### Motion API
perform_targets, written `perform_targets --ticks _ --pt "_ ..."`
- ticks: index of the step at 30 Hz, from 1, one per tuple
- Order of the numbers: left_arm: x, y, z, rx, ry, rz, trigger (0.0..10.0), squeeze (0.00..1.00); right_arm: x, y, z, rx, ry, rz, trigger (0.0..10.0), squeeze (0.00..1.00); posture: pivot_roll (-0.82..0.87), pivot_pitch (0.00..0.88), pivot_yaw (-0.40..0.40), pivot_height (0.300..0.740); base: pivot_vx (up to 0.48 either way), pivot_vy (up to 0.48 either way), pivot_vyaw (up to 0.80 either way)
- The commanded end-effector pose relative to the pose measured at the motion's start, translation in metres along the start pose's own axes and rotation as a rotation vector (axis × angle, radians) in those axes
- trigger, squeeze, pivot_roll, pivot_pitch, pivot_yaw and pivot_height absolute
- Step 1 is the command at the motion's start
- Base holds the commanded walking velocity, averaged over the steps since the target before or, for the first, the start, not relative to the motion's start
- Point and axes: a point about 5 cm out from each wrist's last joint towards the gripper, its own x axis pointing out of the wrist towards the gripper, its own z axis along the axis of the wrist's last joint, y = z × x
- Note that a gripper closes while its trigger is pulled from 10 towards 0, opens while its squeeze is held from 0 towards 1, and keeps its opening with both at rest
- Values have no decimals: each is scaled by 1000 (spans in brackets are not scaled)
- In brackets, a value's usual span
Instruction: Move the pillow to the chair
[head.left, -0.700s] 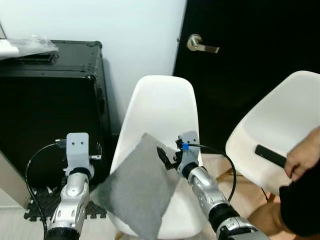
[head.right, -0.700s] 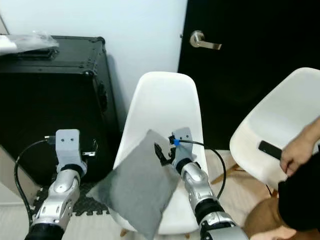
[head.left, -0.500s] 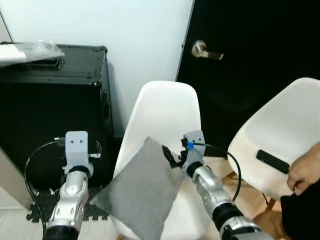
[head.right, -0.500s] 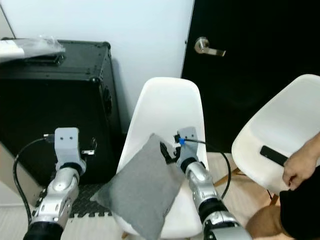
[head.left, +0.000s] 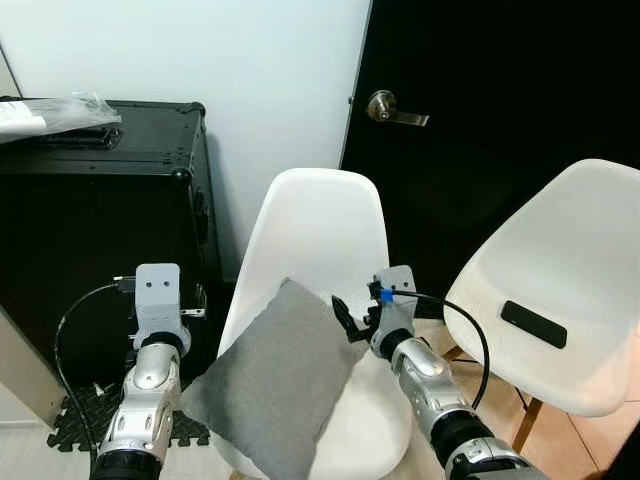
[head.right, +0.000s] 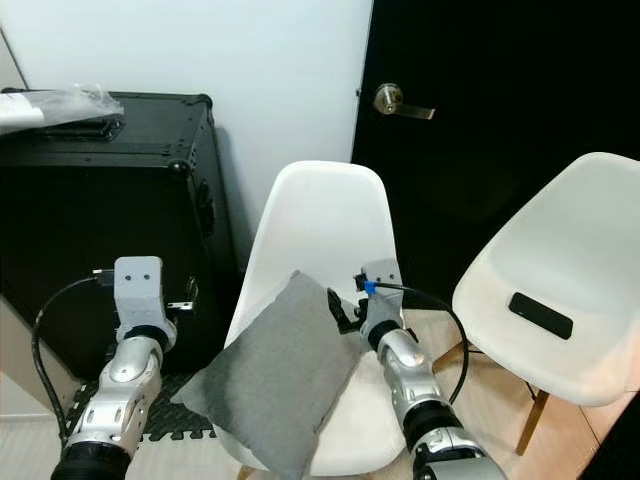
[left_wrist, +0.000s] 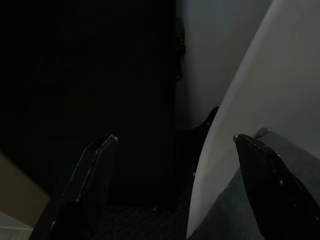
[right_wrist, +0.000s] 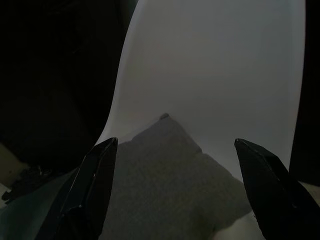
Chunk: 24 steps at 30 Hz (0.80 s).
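A grey pillow (head.left: 270, 385) lies tilted on the seat of the white chair (head.left: 312, 225), one corner leaning up toward the backrest and its lower edge hanging over the seat's front left. My right gripper (head.left: 350, 318) hovers at the pillow's upper right corner, open; in the right wrist view its fingers (right_wrist: 95, 175) stand wide apart above the pillow (right_wrist: 170, 175) with nothing between them. To the left of the chair, beside the black case, my left gripper (left_wrist: 175, 145) is open, and the chair's edge (left_wrist: 240, 100) and a bit of pillow lie ahead of it.
A tall black case (head.left: 90, 230) with a plastic bag (head.left: 55, 108) on top stands at the left. A second white chair (head.left: 560, 290) at the right carries a flat black device (head.left: 533, 324). A black door (head.left: 500, 100) with a lever handle (head.left: 390, 108) is behind. Black foam mat (head.left: 70, 430) covers part of the floor.
The person's hand that was at the second chair has left the picture. The view has shifted slightly. Pillow keeps its place relative to the chair; the right gripper has moved a little to the right.
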Motion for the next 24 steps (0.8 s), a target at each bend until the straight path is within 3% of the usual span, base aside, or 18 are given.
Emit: perform_targets --ticks 1,4,8,12,18,21,24 --pt "-4 -2 -10 14 28 -4 10000 0 -4 1 -11 6 45 -2 10000 0 20 0 -103 740 0 0 0" --pt "-4 0 -14 3 43 5 10000 0 -4 3 -15 14 67 -10 10000 0 15 0 -101 740 0 0 0" --pt "7 -4 -10 89 52 -28 10000 0 5 8 -5 -9 60 17 10000 0 15 0 -75 740 0 0 0" --pt "11 1 -25 157 151 -28 10000 0 13 11 9 -47 28 50 10000 0 5 0 -64 740 0 0 0" --pt "6 7 -40 35 231 -1 10000 0 10 9 8 -90 26 74 10000 0 4 5 -74 740 0 0 0" --pt "-7 13 -57 83 258 -12 10000 0 -3 -1 -14 -83 88 20 10000 0 8 19 -92 740 0 0 0" --pt "-28 15 -82 109 323 8 10000 0 -23 -2 -47 -127 221 47 10000 0 28 5 -98 740 0 0 0"
